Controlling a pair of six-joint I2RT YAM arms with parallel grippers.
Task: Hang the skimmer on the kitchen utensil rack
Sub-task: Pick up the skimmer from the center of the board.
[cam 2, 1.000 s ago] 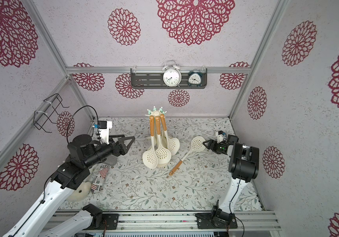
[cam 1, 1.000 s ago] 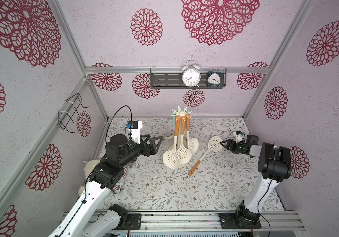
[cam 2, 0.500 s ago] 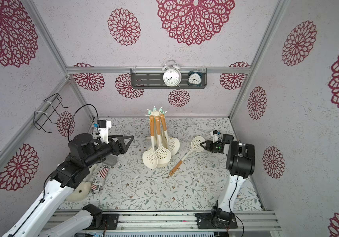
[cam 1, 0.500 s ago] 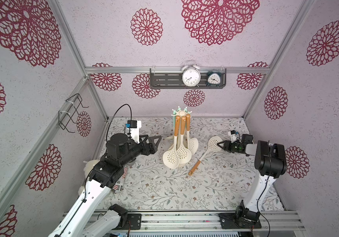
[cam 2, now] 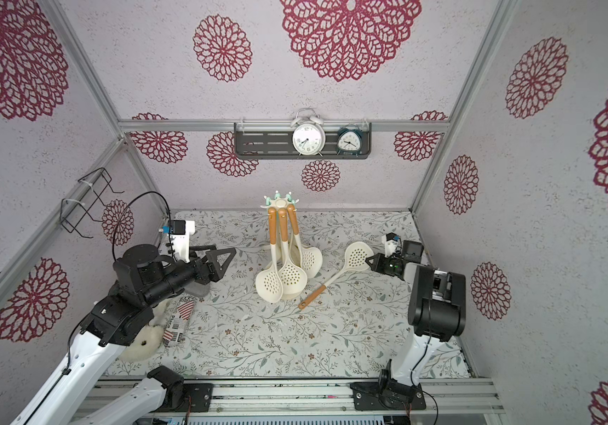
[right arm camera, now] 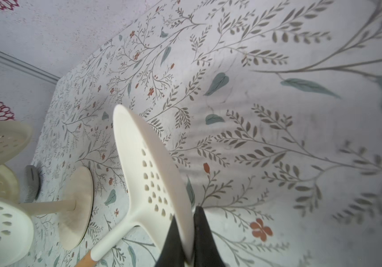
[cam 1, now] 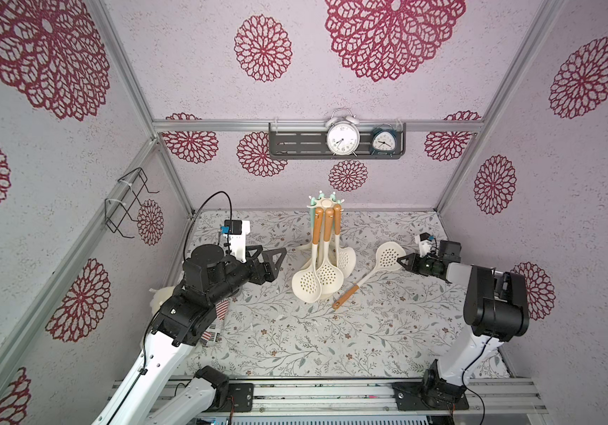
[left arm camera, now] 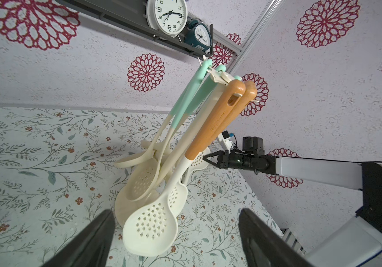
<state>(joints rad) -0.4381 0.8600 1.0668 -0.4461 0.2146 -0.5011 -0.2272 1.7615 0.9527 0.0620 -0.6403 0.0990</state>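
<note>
The skimmer (cam 1: 389,256) lies slantwise on the floral tabletop (cam 1: 295,342). Its orange handle end is nearest the front and points past the front of the kitchen utensil rack (cam 1: 325,202). From there its long axis runs back and to the right, up to the perforated cream head.

The right hand (cam 1: 400,262) is at that head. In the right wrist view its two dark fingers (right arm camera: 202,233) are pinched tight on the head's rim, and the bowl's holes show.

Across the tabletop the left hand (cam 1: 269,252) is level with the rack. It points toward the rack with its fingers spread wide and nothing between them.

The rack stands upright between the two hands. Several other skimmers (cam 1: 326,274) hang from its crown of hooks by orange and mint handles, heads down.

Farthest back, a dark shelf (cam 1: 295,145) on the wall carries two clocks (cam 1: 339,139).
</note>
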